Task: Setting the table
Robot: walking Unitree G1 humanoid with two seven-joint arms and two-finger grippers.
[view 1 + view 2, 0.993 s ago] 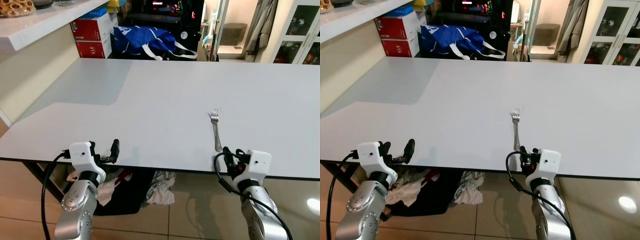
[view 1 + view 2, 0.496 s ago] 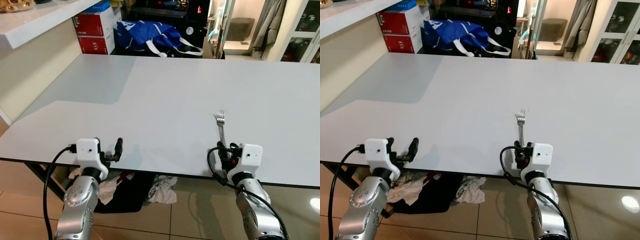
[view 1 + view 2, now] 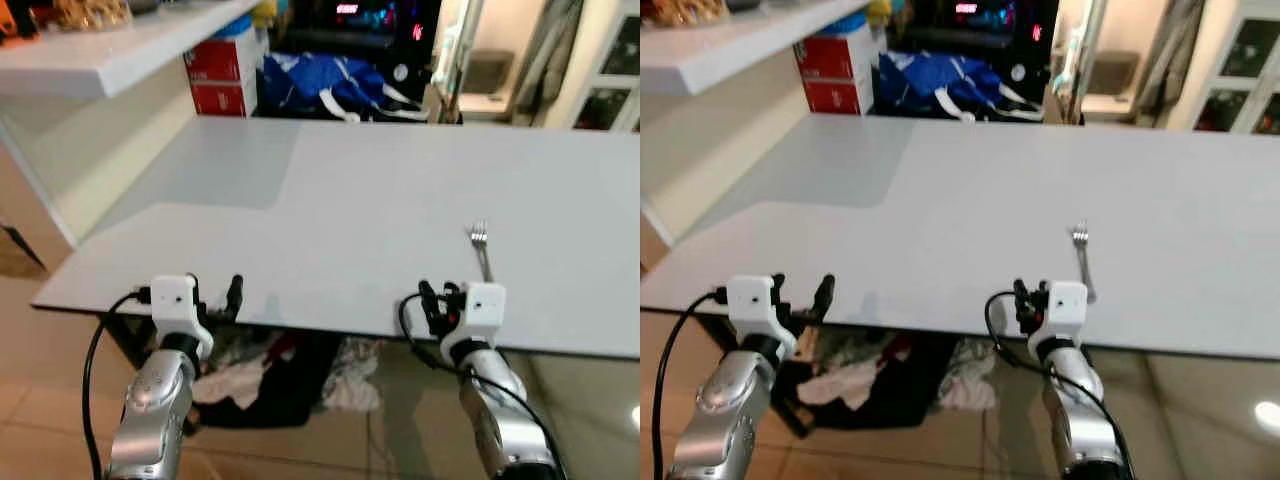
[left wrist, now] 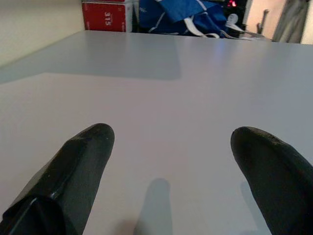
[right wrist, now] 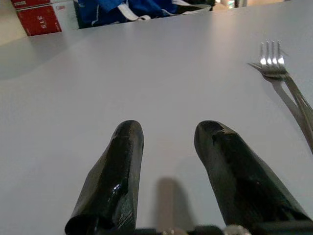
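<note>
fork [image 3: 481, 250] lies on white table [image 3: 350, 200], just beside right gripper [image 5: 168, 134], fingers slightly apart, empty | left gripper [image 4: 171, 142] spread wide at near edge | red box [image 4: 107, 8] reads "315", blue bag [image 3: 330, 85] behind

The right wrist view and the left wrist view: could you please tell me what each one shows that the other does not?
The right wrist view alone has the fork, lying on the table beside the right pincer, whose fingers stand a little apart. The left wrist view alone has the left pincer, spread wide over bare tabletop. Both share the white table, the red box and the blue bag beyond its far edge.
</note>
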